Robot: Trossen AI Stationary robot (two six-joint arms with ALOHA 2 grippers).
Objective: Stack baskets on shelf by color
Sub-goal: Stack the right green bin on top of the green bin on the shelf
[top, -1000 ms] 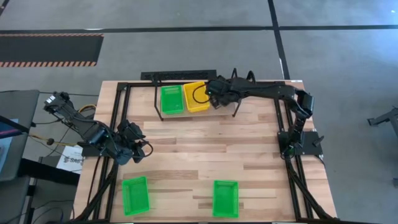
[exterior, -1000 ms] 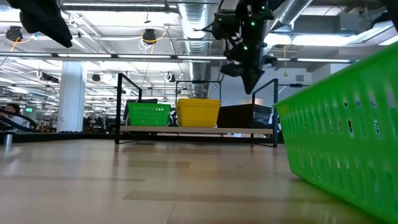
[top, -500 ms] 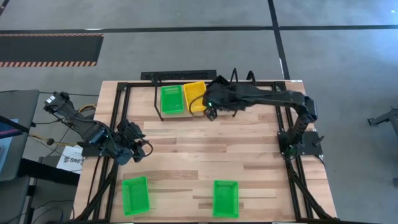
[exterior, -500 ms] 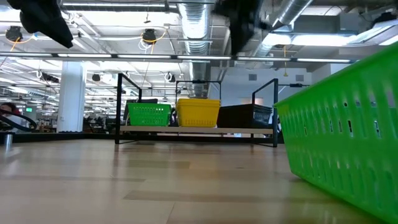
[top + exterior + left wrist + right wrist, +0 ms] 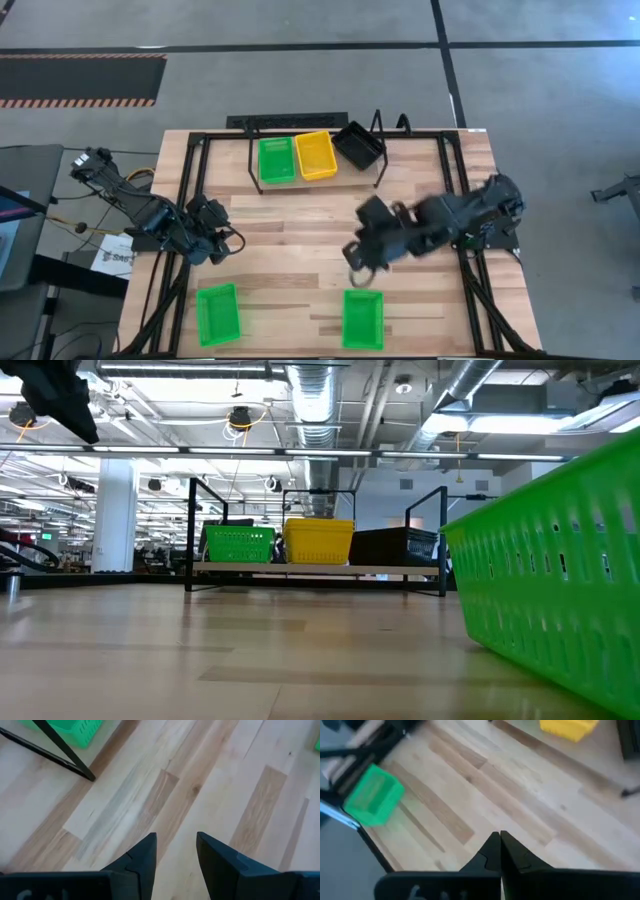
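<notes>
Shelf (image 5: 300, 182): upper middle of the high view, at the far edge of the surface (image 5: 300, 250); light board on a black wire frame.
Shelf green basket (image 5: 277, 160): left spot on the shelf, square to the board.
Yellow basket (image 5: 316, 155): just beside the green one, on its right in the high view, the two side by side.
Black basket (image 5: 359, 144): right end of the shelf, turned at an angle to the other two; whether it sits fully on the board is hard to tell from above.
Low view: same three in a row, green (image 5: 239, 544), yellow (image 5: 318, 541), black (image 5: 395, 546), all resting on the board (image 5: 315, 569).
Loose green basket, left (image 5: 217, 314): lower left of the high view, on the surface.
Loose green basket, middle (image 5: 363, 319): lower centre of the high view; its mesh wall fills the right side of the low view (image 5: 560, 590).
Right tool (image 5: 356, 256): blurred, over the middle of the surface, just above the middle loose basket in the high view; fingers pressed together in the right wrist view (image 5: 498, 851), nothing between them.
Left tool (image 5: 222, 240): left side of the high view, over bare wood, well apart from every basket; fingers parted with a clear gap in the left wrist view (image 5: 175, 865), nothing held.
</notes>
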